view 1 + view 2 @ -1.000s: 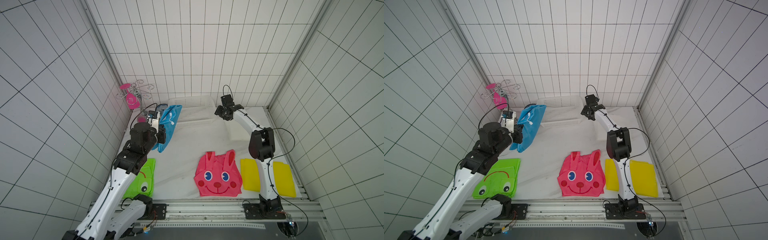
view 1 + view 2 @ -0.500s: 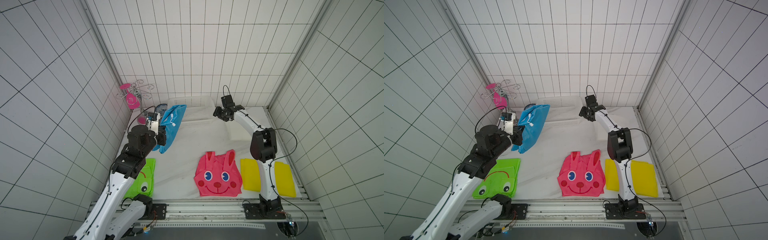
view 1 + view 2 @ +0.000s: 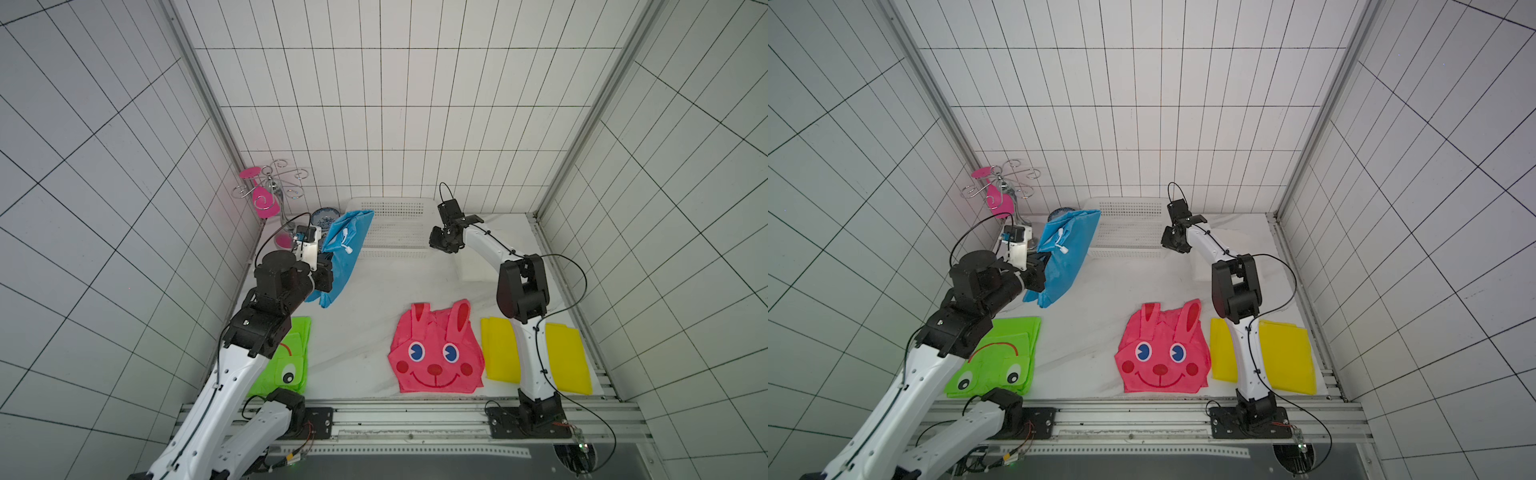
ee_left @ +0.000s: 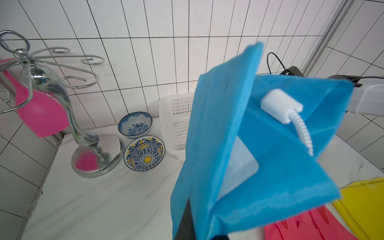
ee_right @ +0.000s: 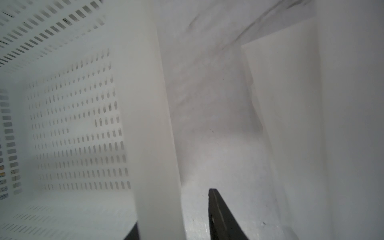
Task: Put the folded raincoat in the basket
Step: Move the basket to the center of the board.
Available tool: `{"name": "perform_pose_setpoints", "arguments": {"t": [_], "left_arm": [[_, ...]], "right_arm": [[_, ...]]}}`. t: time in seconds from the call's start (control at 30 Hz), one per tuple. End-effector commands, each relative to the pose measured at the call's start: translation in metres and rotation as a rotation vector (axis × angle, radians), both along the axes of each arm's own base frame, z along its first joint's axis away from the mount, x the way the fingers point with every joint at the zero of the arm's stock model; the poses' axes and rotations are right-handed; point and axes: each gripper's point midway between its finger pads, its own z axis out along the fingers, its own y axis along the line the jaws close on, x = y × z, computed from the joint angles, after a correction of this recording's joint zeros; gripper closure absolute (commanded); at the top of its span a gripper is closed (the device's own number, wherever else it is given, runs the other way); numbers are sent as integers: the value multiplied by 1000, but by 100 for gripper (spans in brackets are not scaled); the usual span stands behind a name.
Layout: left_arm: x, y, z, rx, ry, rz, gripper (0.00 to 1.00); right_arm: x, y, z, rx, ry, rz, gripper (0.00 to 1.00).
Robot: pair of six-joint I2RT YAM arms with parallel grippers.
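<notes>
Two arms closing in on the basket [image 3: 395, 206]
Left gripper [image 3: 325, 275] stays clamped on the blue raincoat [image 3: 348, 243], which has swung closer and now hangs above the table [image 3: 365, 324] at the basket's near-left end, not yet inside; right gripper [image 3: 443, 244] has narrowed astride the opposite wall, a gap left on one side, probably to steady it for the drop

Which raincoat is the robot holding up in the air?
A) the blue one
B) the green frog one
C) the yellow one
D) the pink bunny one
A: the left tool is pinched shut on the blue raincoat, which hangs in the air beside the basket.
</notes>
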Motion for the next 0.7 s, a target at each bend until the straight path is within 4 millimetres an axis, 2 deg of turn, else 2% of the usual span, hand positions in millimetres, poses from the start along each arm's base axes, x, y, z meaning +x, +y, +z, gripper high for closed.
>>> {"name": "perform_pose_setpoints", "arguments": {"t": [0.0, 0.23, 0.4, 0.67], "left_arm": [[-6, -9, 28, -13, -67, -70, 100], [-13, -24, 36, -24, -75, -163, 100], [-17, -26, 39, -1, -96, -191, 100], [-10, -20, 44, 76, -141, -162, 100]], "right_arm": [[-40, -26, 12, -99, 56, 7, 65], [-98, -29, 3, -49, 163, 123, 80], [-129, -24, -5, -23, 220, 211, 89], [-159, -8, 2, -43, 243, 337, 89]]}}
